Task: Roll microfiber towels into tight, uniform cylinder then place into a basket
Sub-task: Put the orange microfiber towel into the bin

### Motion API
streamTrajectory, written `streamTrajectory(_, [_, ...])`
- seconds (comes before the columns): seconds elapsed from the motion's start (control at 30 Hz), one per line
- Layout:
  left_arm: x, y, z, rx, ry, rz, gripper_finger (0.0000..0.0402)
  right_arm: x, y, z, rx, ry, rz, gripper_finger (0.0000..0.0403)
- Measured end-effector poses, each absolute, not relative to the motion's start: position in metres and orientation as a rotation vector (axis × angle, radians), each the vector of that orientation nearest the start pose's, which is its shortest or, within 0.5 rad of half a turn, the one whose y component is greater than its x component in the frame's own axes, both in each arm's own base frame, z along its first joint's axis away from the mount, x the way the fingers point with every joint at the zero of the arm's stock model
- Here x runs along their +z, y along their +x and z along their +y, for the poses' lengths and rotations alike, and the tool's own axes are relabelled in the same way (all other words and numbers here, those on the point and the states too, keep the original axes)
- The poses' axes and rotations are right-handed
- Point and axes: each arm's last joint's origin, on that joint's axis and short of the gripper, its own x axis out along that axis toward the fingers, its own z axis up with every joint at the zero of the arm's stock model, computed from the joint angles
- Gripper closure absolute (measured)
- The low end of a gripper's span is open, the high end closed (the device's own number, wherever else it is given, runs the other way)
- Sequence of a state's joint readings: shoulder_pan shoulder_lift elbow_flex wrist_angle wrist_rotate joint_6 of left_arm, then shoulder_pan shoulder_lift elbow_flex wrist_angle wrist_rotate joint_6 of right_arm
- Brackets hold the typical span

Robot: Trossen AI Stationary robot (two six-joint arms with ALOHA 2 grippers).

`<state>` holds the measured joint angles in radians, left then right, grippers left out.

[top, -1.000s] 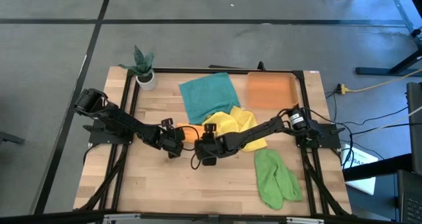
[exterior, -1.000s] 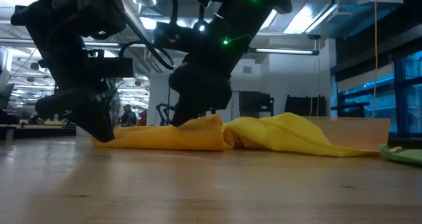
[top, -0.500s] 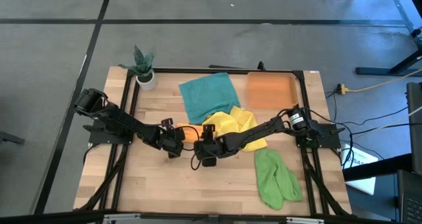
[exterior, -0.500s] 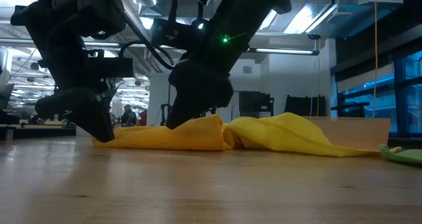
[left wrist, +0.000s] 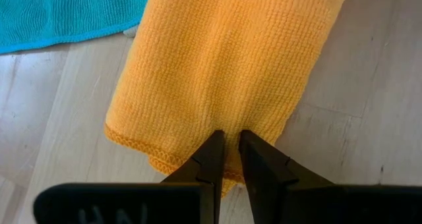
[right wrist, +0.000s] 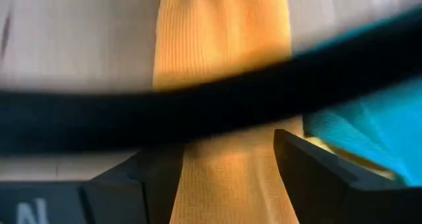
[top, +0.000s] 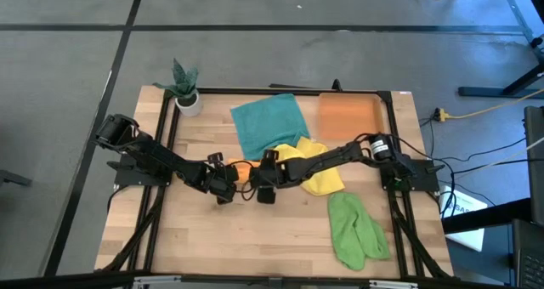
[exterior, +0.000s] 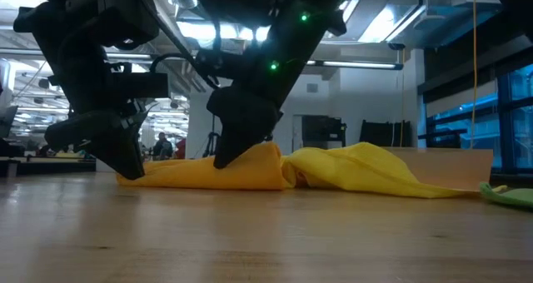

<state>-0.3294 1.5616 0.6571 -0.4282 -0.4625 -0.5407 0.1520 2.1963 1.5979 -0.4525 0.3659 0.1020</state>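
An orange towel, folded into a long narrow band, lies on the table's middle between my two grippers. My left gripper is shut on its left end. My right gripper is open over the band's right part, one finger on each side. One end of the band lies against the crumpled yellow towel. A teal towel lies flat farther back. A light green towel lies at the near right. The orange basket stands at the far right. My left gripper pinches the band's left end between its two fingers, just inside the hemmed edge, over several layers. The fingers slant down from the table's left and point along the band. That end lies on the table, slack. Whether my right gripper touches the band, I cannot tell.
A white pot with a green plant stands at the far left corner. A black frame runs round the table top. Bare wood lies along the near side, left of the green towel.
My right gripper has swung toward the table's far edge, from just in front of the orange band to over it. The left gripper and the towels have kept still.
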Motion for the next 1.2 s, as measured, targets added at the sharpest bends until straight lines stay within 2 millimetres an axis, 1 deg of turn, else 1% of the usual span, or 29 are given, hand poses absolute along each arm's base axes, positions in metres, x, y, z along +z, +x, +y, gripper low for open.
streamTrajectory(0.1, [0.121,0.23,-0.065,0.431,0.043,1.141,0.0355,0.139,0.457,0.054,-0.198,-0.138,1.025,0.0168])
streamTrajectory(0.3, [0.121,0.23,-0.065,0.431,0.042,1.138,0.0355,0.129,0.458,0.048,-0.218,-0.106,1.043,0.0168])
streamTrajectory(0.43, [0.121,0.23,-0.065,0.431,0.042,1.138,0.0355,0.128,0.459,0.047,-0.212,-0.098,1.048,0.0168])
streamTrajectory(0.6, [0.121,0.23,-0.065,0.431,0.043,1.138,0.0355,0.127,0.459,0.047,-0.164,-0.065,1.06,0.0168])
streamTrajectory(0.77, [0.121,0.23,-0.065,0.431,0.043,1.137,0.0355,0.118,0.459,0.048,-0.146,-0.011,1.085,0.0168])
streamTrajectory(0.87, [0.121,0.23,-0.065,0.431,0.043,1.137,0.0355,0.117,0.459,0.049,-0.147,0.0,1.09,0.0172])
streamTrajectory(1.0, [0.121,0.23,-0.065,0.431,0.043,1.137,0.0355,0.116,0.459,0.049,-0.142,0.005,1.096,0.0199])
streamTrajectory(1.2, [0.121,0.23,-0.065,0.431,0.043,1.137,0.0355,0.115,0.458,0.05,-0.134,0.008,1.099,0.0283])
